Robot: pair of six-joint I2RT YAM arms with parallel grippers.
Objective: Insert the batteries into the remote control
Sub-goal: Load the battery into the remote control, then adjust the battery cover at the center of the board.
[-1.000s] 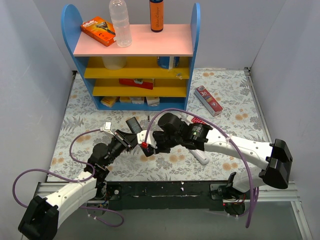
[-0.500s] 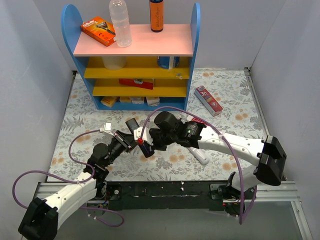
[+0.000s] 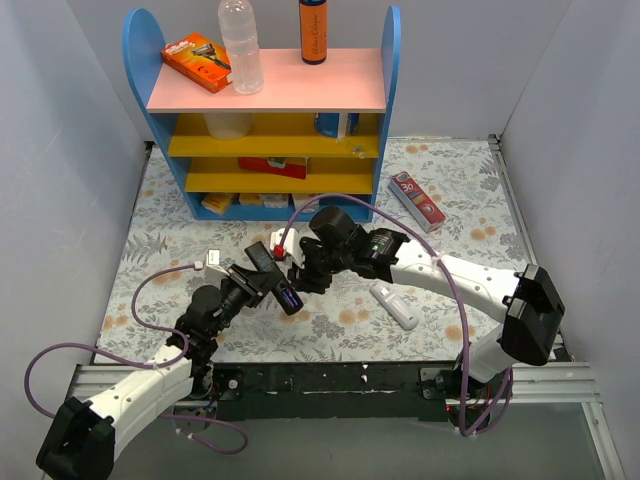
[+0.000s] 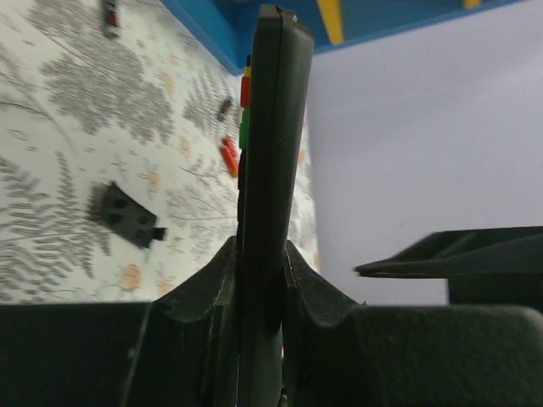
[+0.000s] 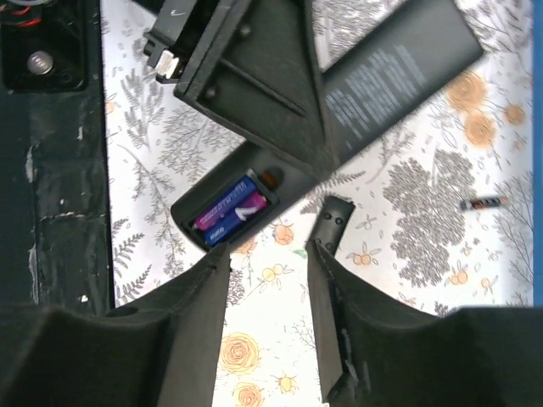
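Right wrist view: left jaws clamp the remote control [image 5: 373, 76] above the worktop [image 5: 424, 254], presenting its open bay to the right jaws, which stand part-open and empty over the batteries [image 5: 231, 212] seated inside.

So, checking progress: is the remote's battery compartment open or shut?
Open: the remote shows its compartment uncovered, cells inside; what looks like its cover lies apart.

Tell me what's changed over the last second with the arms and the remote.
The right gripper opened, let go of the battery it had been pushing in, and drew back toward the shelf, empty. The battery now lies in the remote's open compartment. Unchanged: the left gripper stays shut on the remote; the red-and-white box and white remote lie where they were.
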